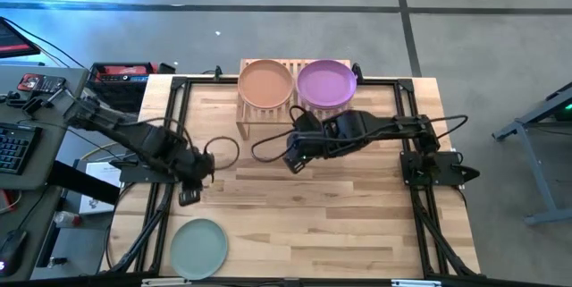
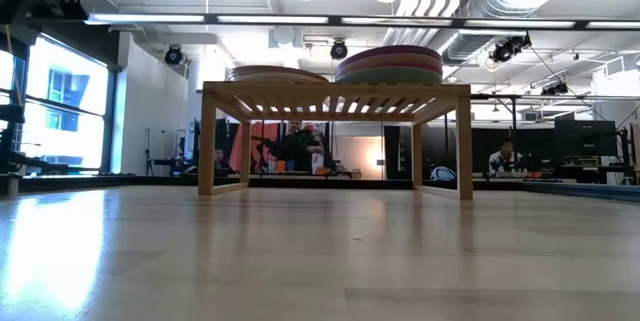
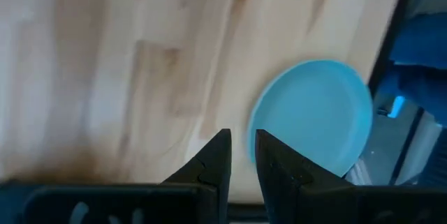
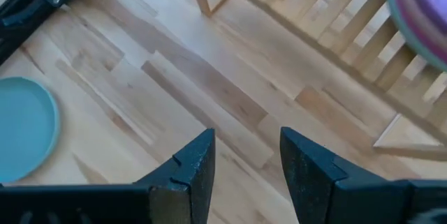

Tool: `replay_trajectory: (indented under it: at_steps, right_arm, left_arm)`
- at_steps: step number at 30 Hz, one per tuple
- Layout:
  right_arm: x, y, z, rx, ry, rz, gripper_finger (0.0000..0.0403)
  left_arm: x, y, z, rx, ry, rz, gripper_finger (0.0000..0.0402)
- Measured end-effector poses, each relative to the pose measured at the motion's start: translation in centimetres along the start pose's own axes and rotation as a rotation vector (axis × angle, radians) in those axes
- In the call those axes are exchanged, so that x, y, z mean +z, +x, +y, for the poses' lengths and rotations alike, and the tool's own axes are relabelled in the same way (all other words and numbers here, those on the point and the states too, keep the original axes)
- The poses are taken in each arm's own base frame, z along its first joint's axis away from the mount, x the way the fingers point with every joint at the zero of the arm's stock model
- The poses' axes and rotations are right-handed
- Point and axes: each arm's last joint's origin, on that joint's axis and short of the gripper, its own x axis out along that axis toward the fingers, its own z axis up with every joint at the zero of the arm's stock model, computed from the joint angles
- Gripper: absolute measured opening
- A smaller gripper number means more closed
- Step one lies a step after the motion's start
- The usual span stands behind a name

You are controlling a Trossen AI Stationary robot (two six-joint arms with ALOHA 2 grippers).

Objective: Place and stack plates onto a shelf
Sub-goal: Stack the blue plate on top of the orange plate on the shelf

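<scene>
Plates sit in two stacks on the shelf (image 1: 268, 113) at the 12 o'clock edge of the surface (image 1: 357, 206). The peach-topped stack (image 1: 265, 82) is toward 11 o'clock and the purple-topped stack (image 1: 326, 83) just beside it toward 1 o'clock; in the low view the purple-side pile (image 2: 388, 64) stands taller than its neighbour (image 2: 268, 73). One mint plate (image 1: 198, 248) lies flat and alone near the 7 o'clock corner of the surface, well apart from the shelf.

Both arms reach in over the surface. The right end effector (image 1: 296, 161) hangs just in front of the shelf, at about 12 o'clock from the surface's centre, its fingers (image 4: 192, 165) spread moderately and holding nothing. The left end effector (image 1: 190, 193) is at about 9 o'clock, between the shelf and the mint plate, its fingers (image 3: 216, 158) nearly closed with only a narrow gap and nothing between them.
</scene>
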Motion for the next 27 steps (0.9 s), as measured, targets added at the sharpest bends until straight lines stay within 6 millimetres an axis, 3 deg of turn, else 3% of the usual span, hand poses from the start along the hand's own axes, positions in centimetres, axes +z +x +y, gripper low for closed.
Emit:
replay_trajectory:
  at_steps: [16, 22, 27]
  right_arm:
    - [-2.2, 1.9, 1.8, -0.001, -0.027, 0.045, 0.0138]
    - [-2.6, 2.8, 1.9, -0.021, -0.036, 0.06, 0.0138]
    - [-2.8, 3.2, 2.0, -0.025, -0.039, 0.063, 0.0138]
  left_arm:
    - [-2.8, 5.8, -2.1, -0.092, 0.203, 0.003, 0.0053]
    - [-3.9, 7.0, -2.5, -0.113, 0.347, 0.009, 0.0053]
    - [-4.3, 7.9, -2.6, -0.135, 0.36, -0.002, 0.0053]
